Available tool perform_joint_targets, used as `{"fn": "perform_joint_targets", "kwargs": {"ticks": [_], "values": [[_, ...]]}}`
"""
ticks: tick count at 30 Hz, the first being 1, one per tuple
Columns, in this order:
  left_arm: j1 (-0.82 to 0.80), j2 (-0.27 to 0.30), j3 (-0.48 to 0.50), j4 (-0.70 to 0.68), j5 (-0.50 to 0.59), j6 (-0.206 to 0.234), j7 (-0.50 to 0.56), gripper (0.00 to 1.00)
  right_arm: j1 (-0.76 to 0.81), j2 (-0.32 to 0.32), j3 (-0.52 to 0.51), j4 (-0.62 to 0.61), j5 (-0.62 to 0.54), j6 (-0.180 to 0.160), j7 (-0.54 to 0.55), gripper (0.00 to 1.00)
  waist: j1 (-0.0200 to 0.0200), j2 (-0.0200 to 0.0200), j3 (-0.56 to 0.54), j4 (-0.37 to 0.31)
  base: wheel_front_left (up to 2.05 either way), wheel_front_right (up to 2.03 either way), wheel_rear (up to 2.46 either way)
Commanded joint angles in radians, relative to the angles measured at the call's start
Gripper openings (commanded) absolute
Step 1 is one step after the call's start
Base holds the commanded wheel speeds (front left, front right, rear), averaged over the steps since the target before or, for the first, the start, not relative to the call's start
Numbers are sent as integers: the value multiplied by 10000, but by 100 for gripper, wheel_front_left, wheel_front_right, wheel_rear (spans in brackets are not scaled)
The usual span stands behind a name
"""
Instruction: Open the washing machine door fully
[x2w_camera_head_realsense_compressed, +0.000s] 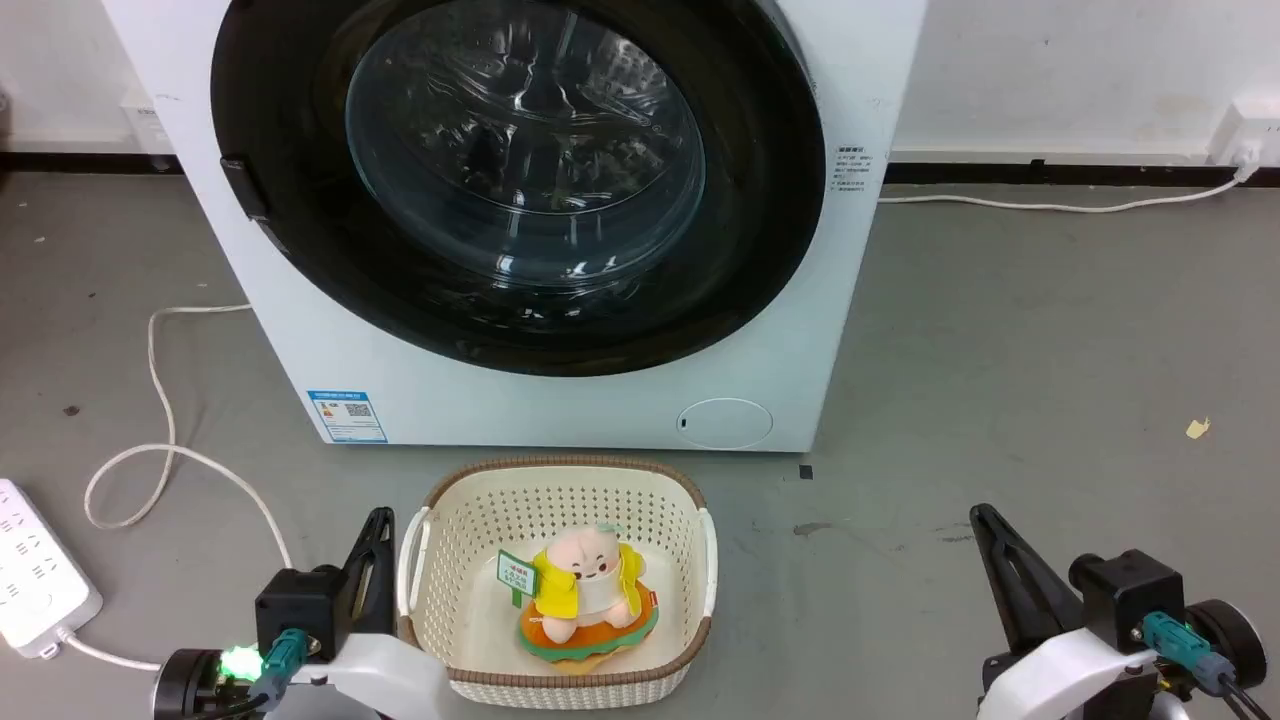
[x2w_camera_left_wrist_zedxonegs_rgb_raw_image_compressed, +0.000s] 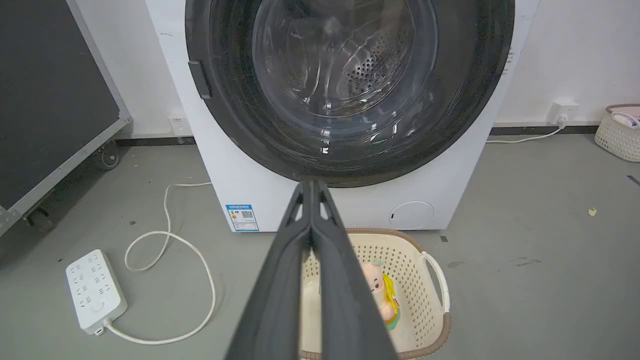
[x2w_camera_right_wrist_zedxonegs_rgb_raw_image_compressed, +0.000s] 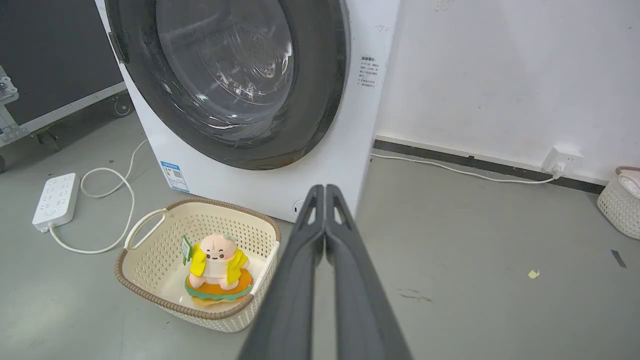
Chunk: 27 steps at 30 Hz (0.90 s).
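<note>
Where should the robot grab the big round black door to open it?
Probably the small dark tab on the left rim of the washing machine door, reached from the robot's left: it is the one part jutting off the smooth ring.

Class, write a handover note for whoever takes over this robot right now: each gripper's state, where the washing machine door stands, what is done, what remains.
Left gripper: shut, empty, low beside the basket, clear of the machine.
Right gripper: shut, empty, low on the basket's other side.
Washing machine door: looks shut against the white machine; its dark handle sits on the door's left edge.
Done: nothing yet.
Left: reach the handle, pull, swing the door fully open; the basket in front may get in the way.
</note>
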Motion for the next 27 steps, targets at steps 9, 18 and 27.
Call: {"fn": "perform_joint_targets", "kwargs": {"ticks": [9, 18, 27], "values": [[-145, 6, -5, -37, 89, 26, 3, 0, -125, 53, -9, -41, -76, -9, 7, 0, 0, 0, 0, 0, 0, 0, 0], [-145, 6, -5, -37, 89, 26, 3, 0, -125, 53, -9, -41, -76, -9, 7, 0, 0, 0, 0, 0, 0, 0, 0], [-145, 6, -5, -37, 89, 26, 3, 0, -125, 53, -9, -41, -76, -9, 7, 0, 0, 0, 0, 0, 0, 0, 0]]}}
